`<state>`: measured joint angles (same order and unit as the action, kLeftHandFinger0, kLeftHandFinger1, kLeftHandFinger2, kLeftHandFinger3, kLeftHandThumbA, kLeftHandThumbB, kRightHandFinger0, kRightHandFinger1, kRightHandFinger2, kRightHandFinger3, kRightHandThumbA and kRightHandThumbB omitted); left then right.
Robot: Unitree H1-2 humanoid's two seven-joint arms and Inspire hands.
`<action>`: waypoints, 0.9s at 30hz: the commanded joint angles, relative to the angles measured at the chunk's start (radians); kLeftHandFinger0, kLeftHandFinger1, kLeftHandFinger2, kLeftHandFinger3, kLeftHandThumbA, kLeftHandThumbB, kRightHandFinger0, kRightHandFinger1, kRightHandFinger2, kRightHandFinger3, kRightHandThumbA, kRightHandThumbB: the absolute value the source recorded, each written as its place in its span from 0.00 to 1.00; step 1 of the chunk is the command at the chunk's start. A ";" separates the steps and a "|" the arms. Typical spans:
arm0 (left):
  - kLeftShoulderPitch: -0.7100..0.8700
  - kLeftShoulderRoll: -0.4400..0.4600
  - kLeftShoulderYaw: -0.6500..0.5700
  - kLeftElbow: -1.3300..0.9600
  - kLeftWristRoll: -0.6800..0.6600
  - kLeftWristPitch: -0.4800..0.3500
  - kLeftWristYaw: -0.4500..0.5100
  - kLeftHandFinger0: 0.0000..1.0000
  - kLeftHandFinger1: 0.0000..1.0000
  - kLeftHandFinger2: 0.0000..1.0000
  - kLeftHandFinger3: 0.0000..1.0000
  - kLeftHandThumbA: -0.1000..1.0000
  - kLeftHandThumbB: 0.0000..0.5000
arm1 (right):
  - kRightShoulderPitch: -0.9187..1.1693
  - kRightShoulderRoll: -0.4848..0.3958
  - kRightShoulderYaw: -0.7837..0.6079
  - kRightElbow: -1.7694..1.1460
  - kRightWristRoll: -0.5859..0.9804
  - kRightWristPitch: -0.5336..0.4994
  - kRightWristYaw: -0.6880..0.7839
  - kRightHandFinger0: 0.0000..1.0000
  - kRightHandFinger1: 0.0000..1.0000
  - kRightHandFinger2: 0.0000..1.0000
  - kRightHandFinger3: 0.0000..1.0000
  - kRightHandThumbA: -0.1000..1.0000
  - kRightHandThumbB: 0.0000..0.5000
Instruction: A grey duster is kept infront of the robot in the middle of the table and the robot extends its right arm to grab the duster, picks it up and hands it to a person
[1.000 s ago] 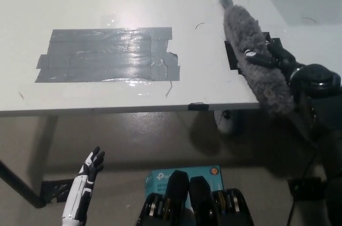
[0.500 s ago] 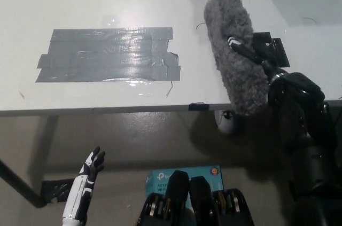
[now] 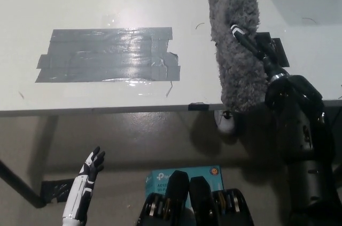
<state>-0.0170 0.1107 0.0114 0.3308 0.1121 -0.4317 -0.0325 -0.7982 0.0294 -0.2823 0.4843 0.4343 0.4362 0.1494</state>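
The grey fluffy duster (image 3: pixel 235 44) hangs in the air over the right part of the white table (image 3: pixel 107 1), its top reaching the picture's upper edge. My black right hand (image 3: pixel 255 44) is shut on the duster's right side, with the black arm rising from the bottom right. The duster's handle is cut off at the top edge. My white left hand (image 3: pixel 88 175) rests low at the lower left, below the table's front edge, fingers apart and holding nothing.
A patch of grey tape strips (image 3: pixel 107 55) covers the table's middle left. Black tape marks (image 3: pixel 275 49) lie near the table's right edge. Below the table sit a teal box (image 3: pixel 184 175) and a white round object (image 3: pixel 225 122).
My right arm has lifted the duster higher and swung it more upright, toward the far edge. The left hand has not moved.
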 commanded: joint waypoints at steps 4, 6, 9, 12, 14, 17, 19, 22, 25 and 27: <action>-0.020 0.017 0.013 -0.021 0.010 -0.030 0.028 1.00 1.00 1.00 1.00 1.00 0.61 | -0.059 0.001 0.163 -0.170 0.359 0.034 -0.138 0.00 0.33 0.86 1.00 0.00 0.31; -0.022 0.017 0.012 -0.020 0.009 -0.030 0.026 1.00 1.00 1.00 1.00 1.00 0.61 | -0.053 -0.007 0.198 -0.164 0.356 0.034 -0.141 0.00 0.34 0.84 1.00 0.00 0.32; -0.022 0.017 0.010 -0.023 0.007 -0.030 0.022 1.00 1.00 1.00 1.00 1.00 0.61 | -0.039 -0.015 0.246 -0.162 0.379 0.034 -0.159 0.00 0.36 0.85 1.00 0.00 0.31; -0.025 0.019 0.009 -0.023 0.003 -0.033 0.018 1.00 1.00 1.00 1.00 1.00 0.61 | -0.022 -0.054 0.331 -0.167 0.410 0.034 -0.153 0.21 0.56 0.94 1.00 0.09 0.45; -0.027 0.018 0.009 -0.027 0.003 -0.028 0.019 1.00 1.00 1.00 1.00 1.00 0.61 | 0.000 -0.105 0.405 -0.203 0.487 0.034 -0.120 1.00 1.00 1.00 1.00 0.40 0.80; -0.031 0.020 0.010 -0.027 0.005 -0.023 0.019 1.00 1.00 1.00 1.00 1.00 0.63 | 0.015 -0.137 0.447 -0.234 0.517 0.034 -0.087 1.00 1.00 1.00 1.00 0.47 0.93; -0.030 0.020 0.009 -0.028 0.006 -0.020 0.019 1.00 1.00 1.00 1.00 1.00 0.62 | 0.032 -0.147 0.458 -0.257 0.531 0.034 -0.073 1.00 1.00 1.00 1.00 0.48 0.99; -0.032 0.020 0.009 -0.027 0.001 -0.023 0.016 0.99 1.00 1.00 1.00 1.00 0.62 | 0.056 -0.175 0.478 -0.304 0.528 0.034 -0.065 1.00 1.00 1.00 1.00 0.54 0.98; -0.037 0.025 0.007 -0.018 -0.002 -0.031 0.010 0.98 1.00 1.00 1.00 1.00 0.60 | 0.090 -0.215 0.493 -0.374 0.486 0.034 -0.049 1.00 1.00 1.00 1.00 0.64 0.90; -0.043 0.027 0.008 -0.010 -0.008 -0.038 0.009 0.98 1.00 1.00 1.00 1.00 0.60 | 0.107 -0.235 0.498 -0.410 0.477 0.034 -0.049 1.00 1.00 1.00 1.00 0.67 0.87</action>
<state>-0.0385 0.1172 0.0116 0.3293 0.1123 -0.4327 -0.0326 -0.6963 -0.1568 0.1967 0.1740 0.8600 0.4607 0.0449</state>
